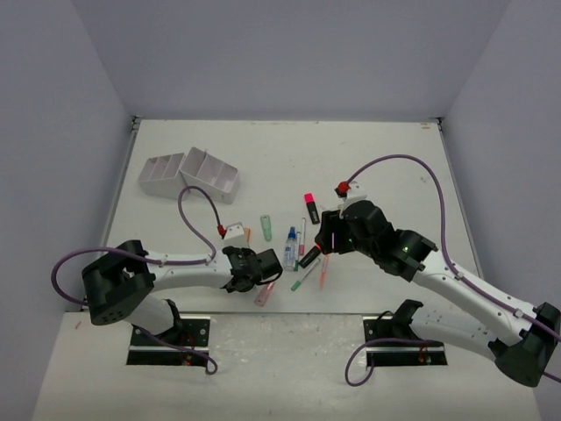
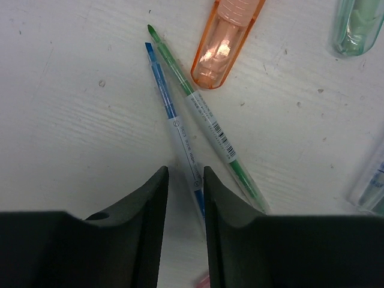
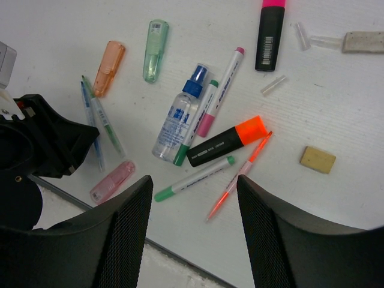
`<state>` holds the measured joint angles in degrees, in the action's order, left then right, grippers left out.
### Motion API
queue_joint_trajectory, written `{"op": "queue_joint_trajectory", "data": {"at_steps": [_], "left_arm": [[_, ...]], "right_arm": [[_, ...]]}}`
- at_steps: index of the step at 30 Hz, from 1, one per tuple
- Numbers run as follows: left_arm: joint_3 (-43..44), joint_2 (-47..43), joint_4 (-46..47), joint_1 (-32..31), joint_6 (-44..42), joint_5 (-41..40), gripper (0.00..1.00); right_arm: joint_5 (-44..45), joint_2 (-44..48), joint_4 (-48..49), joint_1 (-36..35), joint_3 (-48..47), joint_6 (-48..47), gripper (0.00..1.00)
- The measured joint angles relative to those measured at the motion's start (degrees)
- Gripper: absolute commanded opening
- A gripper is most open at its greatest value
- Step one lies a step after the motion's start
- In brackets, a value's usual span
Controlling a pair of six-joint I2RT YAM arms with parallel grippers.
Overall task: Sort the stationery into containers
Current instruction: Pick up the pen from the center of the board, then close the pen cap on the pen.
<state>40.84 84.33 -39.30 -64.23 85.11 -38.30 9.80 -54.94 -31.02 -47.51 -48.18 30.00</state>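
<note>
"Which step are we watching?"

"A pick, I'd say. The left gripper (image 2: 185, 173) is down on the counter (image 1: 368, 158) over the blue pen (image 2: 174, 117), which lies on the left-arm side of the blue-capped bottle (image 3: 180, 117). Its jaws are narrowly parted with the pen running between them. I see no pinch yet."

"And next?"

"Nip the pen, lift it clear and carry it to the white organiser (image 1: 188, 174), well away from the bottle towards the far-left corner."

"Anything in the way?"

"The green pen (image 2: 204, 117) lies on the bottle's side of the blue one, tips nearly touching, so it might get dragged along. An orange see-through tube (image 2: 225, 42) sits just past them. The right gripper (image 3: 193, 180) hangs above the clutter around the bottle, jaws wide, holding nothing."
</note>
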Motion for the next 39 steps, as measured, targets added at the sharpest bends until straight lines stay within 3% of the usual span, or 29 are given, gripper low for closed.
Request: {"op": "queue_joint_trajectory", "data": {"at_steps": [8, 12, 19, 23, 31, 37, 39], "left_arm": [[-1.8, 0.1, 2.2, 0.0, 1.3, -2.2, 0.14], [-3.6, -1.6, 2.7, 0.0, 3.4, -3.2, 0.00], [-8.7, -9.9, -1.5, 0.0, 7.6, -3.3, 0.00], [-8.7, -15.0, -2.6, 0.0, 6.6, -3.9, 0.00], [-7.0, -25.8, -2.4, -0.5, -3.8, -4.9, 0.00], [-4.8, -36.3, 3.5, -0.8, -20.5, -3.7, 0.00], [-4.4, -40.7, 5.8, -0.8, -26.5, -2.6, 0.00]], "right_arm": [[0.0, 1.1, -0.9, 0.0, 0.0, 0.0, 0.59], [-0.2, 1.5, -0.9, 0.0, 0.0, 0.0, 0.59], [-0.5, 1.2, -0.8, 1.3, 0.0, 0.0, 0.59], [-2.5, -1.7, -0.3, 5.5, 0.0, 0.3, 0.59], [-2.7, -13.9, 1.0, 14.6, -3.8, 0.6, 0.56], [-1.8, -33.2, 1.6, 18.3, -15.2, -8.2, 0.38], [-2.3, -38.5, 1.9, 19.6, -19.7, -11.6, 0.37]]}}
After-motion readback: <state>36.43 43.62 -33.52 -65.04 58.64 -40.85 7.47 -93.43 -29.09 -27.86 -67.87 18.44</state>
